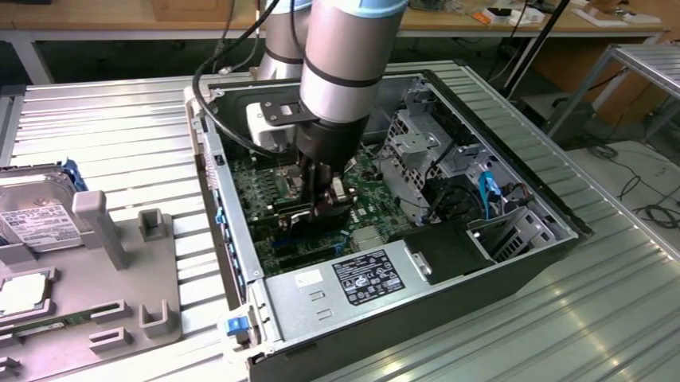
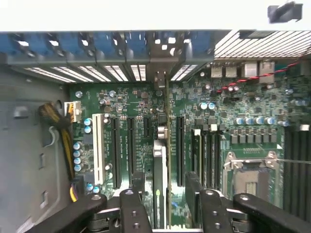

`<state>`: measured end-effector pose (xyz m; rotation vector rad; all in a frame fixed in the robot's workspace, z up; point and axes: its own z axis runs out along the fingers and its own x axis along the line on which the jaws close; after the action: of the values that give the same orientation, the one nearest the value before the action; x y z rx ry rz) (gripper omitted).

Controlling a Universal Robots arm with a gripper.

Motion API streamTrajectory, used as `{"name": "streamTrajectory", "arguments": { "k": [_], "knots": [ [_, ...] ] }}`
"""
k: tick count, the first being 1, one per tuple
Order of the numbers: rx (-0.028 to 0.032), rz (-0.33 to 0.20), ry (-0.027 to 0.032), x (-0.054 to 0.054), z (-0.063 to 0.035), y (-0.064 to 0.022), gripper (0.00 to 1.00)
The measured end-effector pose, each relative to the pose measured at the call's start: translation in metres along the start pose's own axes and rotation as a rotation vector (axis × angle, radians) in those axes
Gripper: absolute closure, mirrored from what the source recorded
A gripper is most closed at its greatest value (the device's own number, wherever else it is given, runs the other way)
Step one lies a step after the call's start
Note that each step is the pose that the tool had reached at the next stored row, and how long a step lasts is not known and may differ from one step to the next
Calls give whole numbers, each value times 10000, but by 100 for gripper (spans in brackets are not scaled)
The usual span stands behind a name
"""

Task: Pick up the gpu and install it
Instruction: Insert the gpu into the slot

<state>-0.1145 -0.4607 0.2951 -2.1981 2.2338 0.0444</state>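
Jaws spread wide either side of the gpu [image 2: 160, 165], edge-on between them toward 12 o'clock; exterior view adds the case [image 1: 318, 334] on the worktop [image 1: 117, 143].

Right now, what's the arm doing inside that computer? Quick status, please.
Gripper open, down inside computer case. Card upright on edge between fingers, standing over motherboard slots. Nothing in the way.

Open computer case [image 1: 510, 171] on ribbed metal table [image 1: 117, 143], green motherboard [image 2: 243, 104], labelled power supply [image 1: 351, 278], hard drive [image 1: 32, 211] on grey fixture tray [image 1: 138, 270], at exterior view's left.
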Motion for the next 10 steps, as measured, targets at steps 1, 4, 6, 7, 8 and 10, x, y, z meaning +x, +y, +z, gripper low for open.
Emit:
{"name": "streamTrajectory", "arguments": {
  "k": [1, 4, 6, 7, 8, 10],
  "knots": [
    [-2, -2, -39, 4, -10, 0, 54],
    [-1, -1, -41, 4, -9, 0, 68],
    [-2, -1, -40, 4, -10, 0, 86],
    [-1, -1, -42, 4, -10, 0, 86],
    [-2, -1, -42, 4, -10, 0, 89],
    [-2, -1, -42, 4, -10, 0, 89]
  ]
}}
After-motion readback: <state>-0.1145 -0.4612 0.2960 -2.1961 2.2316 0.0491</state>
